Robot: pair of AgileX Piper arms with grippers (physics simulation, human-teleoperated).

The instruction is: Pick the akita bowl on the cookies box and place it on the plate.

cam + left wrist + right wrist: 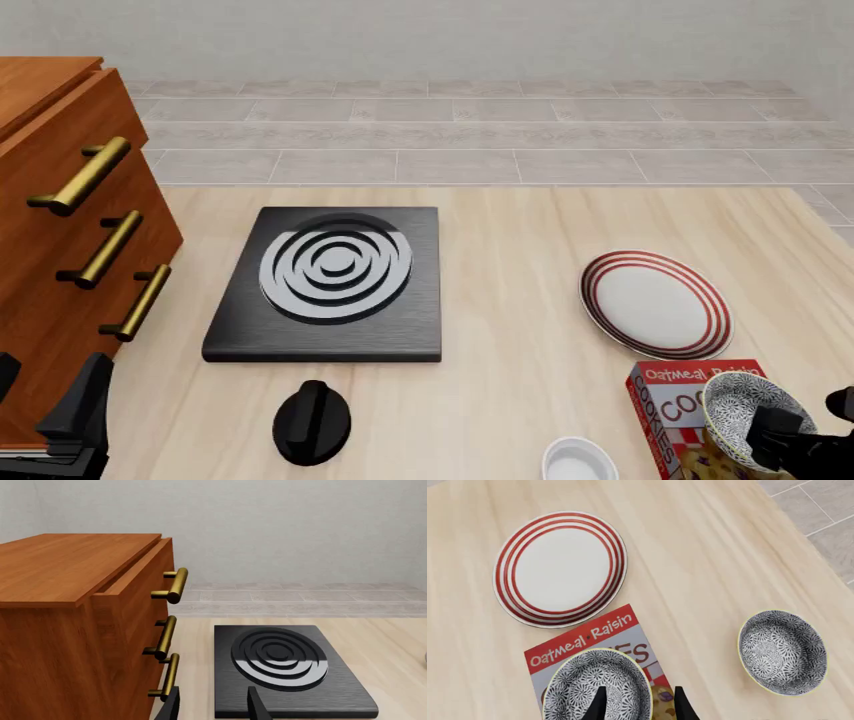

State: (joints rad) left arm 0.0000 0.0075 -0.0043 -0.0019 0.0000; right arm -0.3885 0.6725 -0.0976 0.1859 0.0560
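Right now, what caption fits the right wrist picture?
Right gripper over the akita bowl on the cookies box, beside the plate.

A black square stove (327, 285) with white spiral rings is lying flat on the pale wooden surface (507, 230). A wooden cabinet (54, 250) with three brass handles (104, 250) is standing just beside it on the left. A black knob-like object (311, 422) is sitting near the stove's front edge. A small plain white bowl (579, 462) is resting at the near edge. A second speckled bowl (782, 651) is sitting alone on the bare wood.
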